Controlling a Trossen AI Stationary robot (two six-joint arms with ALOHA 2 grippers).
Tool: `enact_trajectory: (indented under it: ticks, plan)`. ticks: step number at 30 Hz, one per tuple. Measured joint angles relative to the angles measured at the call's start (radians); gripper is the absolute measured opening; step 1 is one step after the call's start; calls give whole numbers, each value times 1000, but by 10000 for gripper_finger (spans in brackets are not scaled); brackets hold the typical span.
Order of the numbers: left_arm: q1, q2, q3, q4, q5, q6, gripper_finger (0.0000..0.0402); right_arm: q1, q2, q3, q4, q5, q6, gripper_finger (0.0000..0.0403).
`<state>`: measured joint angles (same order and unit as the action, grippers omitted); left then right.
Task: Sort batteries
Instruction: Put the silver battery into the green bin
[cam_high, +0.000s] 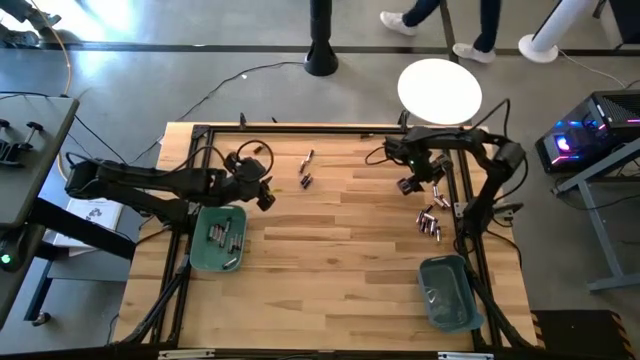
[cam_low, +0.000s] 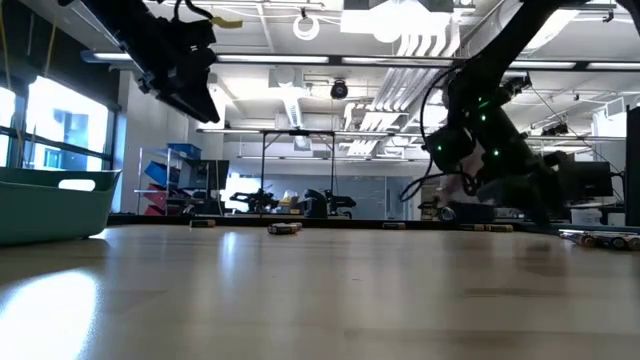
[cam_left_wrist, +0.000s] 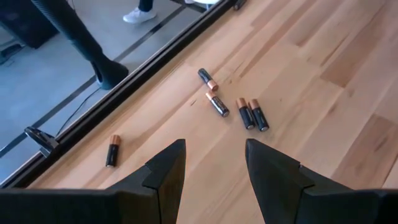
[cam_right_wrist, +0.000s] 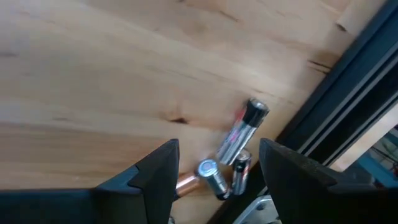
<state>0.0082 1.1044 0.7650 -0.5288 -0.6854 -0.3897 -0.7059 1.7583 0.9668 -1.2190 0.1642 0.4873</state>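
both sets of fingers stand apart with nothing held. left gripper (cam_left_wrist: 214, 171) hangs above the wooden surface (cam_high: 330, 260) near the left bin (cam_high: 218, 240), which holds several batteries; past its fingers (cam_left_wrist: 168, 171) lie four dark coppery batteries (cam_left_wrist: 233, 106) close together and a lone battery (cam_left_wrist: 112, 150) nearer the black edge rail (cam_left_wrist: 118, 102). right gripper (cam_right_wrist: 217, 168) hovers low over a small pile of silvery batteries (cam_right_wrist: 233, 152) just beside the right-hand frame rail (cam_right_wrist: 336, 93). right bin (cam_high: 447, 292) sits by the near right corner. beyond the surface, a person's shoes (cam_high: 470, 50) show on the floor
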Motion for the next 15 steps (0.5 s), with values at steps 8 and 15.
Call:
enact_trajectory:
  ticks: [8, 15]
  plan:
    - [0, 3, 0, 3, 0, 0, 161, -83, 0, -11, 18, -20, -80, 216]
    - [0, 3, 0, 3, -1, 1, 161, -151, -15, -151, 149, -114, -112, 216]
